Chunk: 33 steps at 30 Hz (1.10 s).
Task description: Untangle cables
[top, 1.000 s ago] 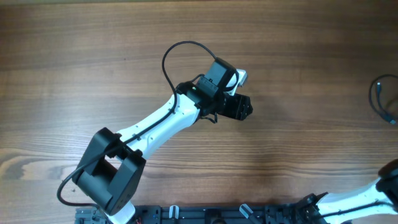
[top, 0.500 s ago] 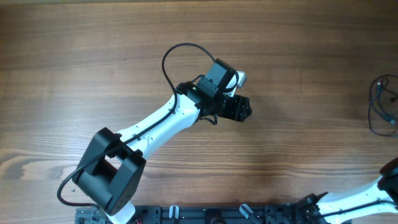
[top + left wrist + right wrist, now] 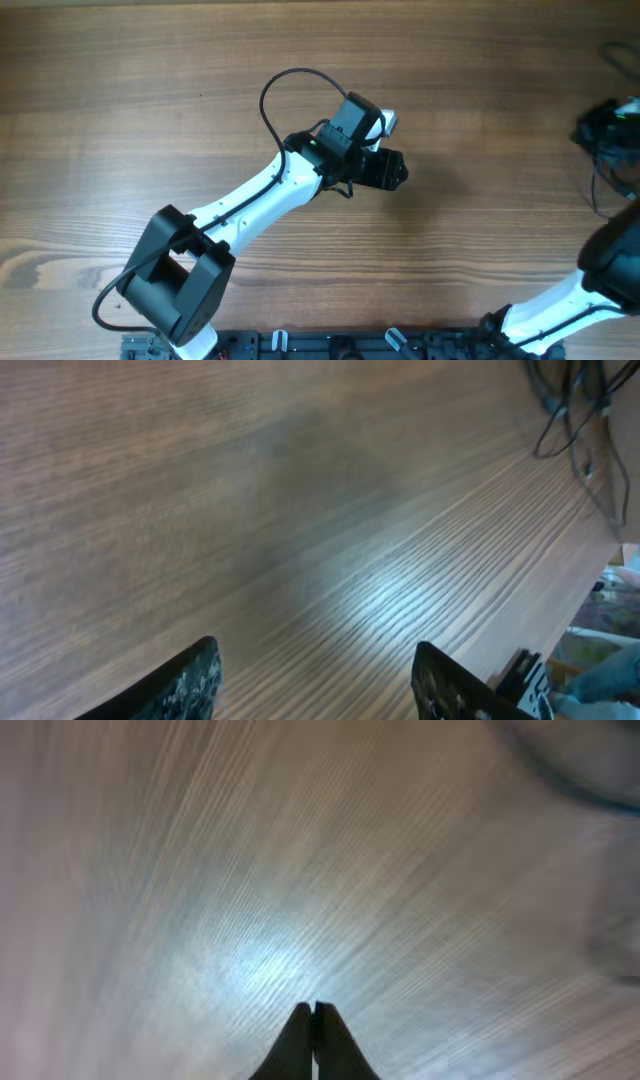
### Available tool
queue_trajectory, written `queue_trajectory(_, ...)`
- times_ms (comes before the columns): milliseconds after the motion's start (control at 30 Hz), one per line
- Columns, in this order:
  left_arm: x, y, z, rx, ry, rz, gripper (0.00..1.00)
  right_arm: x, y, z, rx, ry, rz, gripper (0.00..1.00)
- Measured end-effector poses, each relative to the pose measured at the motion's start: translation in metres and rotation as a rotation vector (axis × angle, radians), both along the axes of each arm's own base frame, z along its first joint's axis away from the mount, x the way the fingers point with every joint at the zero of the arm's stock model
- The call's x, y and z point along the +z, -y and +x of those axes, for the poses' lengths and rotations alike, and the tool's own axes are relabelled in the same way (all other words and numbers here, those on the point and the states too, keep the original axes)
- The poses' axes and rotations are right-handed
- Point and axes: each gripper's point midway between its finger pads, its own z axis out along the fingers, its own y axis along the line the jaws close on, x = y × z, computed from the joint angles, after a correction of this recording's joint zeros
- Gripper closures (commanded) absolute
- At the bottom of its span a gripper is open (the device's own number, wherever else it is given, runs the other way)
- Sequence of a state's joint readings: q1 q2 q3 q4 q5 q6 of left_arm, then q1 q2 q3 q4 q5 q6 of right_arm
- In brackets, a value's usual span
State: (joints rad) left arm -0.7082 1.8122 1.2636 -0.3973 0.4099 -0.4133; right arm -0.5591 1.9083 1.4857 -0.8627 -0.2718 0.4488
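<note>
**Black cords bunched at three o'clock, no grasp yet**

The cables (image 3: 596,190) lie at the table's (image 3: 150,80) three o'clock edge. The right gripper (image 3: 314,1012) hangs near them, fingertips pressed together with nothing visible between. The left gripper (image 3: 320,680) waits mid-table, spread and empty. This looks like the approach: next, the right must part its fingers and pinch one strand.

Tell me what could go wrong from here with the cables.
1. The cables lie close to the edge of the table; a careless pull might drag them off.
2. The right gripper is shut and its view is blurred, so it may shove or snag loops rather than grasp one.
3. The left gripper hangs open over bare wood, far from the cables, so nothing pins them.
</note>
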Motion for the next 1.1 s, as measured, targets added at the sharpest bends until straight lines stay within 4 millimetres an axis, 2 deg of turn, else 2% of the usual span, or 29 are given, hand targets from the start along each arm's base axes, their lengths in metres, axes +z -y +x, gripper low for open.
queue_trajectory(100,0.011,0.009,0.010,0.002,0.052,-0.051,0.37,-0.003,-0.012,0.015,0.054,-0.002,-0.086,0.96)
queue_trajectory(267,0.026,0.021,0.024,0.014,0.118,-0.123,0.41,-0.004,0.007,0.012,0.022,-0.052,-0.217,0.96)
queue_trajectory(367,0.022,0.026,0.025,0.023,0.106,-0.133,0.41,-0.004,0.019,0.008,-0.003,-0.070,-0.263,0.96)
queue_trajectory(467,0.005,0.030,0.020,0.016,0.072,-0.113,0.41,-0.012,0.024,0.005,-0.015,-0.077,-0.286,0.96)
queue_trajectory(567,-0.009,0.038,0.009,-0.006,0.043,-0.092,0.41,-0.030,0.021,-0.004,-0.020,-0.098,-0.285,0.96)
queue_trajectory(767,-0.010,0.051,-0.007,-0.045,0.038,-0.094,0.41,-0.067,0.018,-0.033,-0.083,-0.178,-0.292,0.96)
queue_trajectory(867,-0.010,0.053,-0.011,-0.054,0.037,-0.094,0.41,-0.077,0.024,-0.048,-0.160,-0.219,-0.313,0.96)
queue_trajectory(1000,-0.010,0.056,-0.017,-0.066,0.034,-0.090,0.42,-0.079,0.045,-0.061,-0.289,-0.225,-0.321,0.96)
queue_trajectory(1100,-0.010,0.060,-0.022,-0.079,0.033,-0.091,0.42,-0.078,0.073,-0.078,-0.421,-0.217,-0.307,0.96)
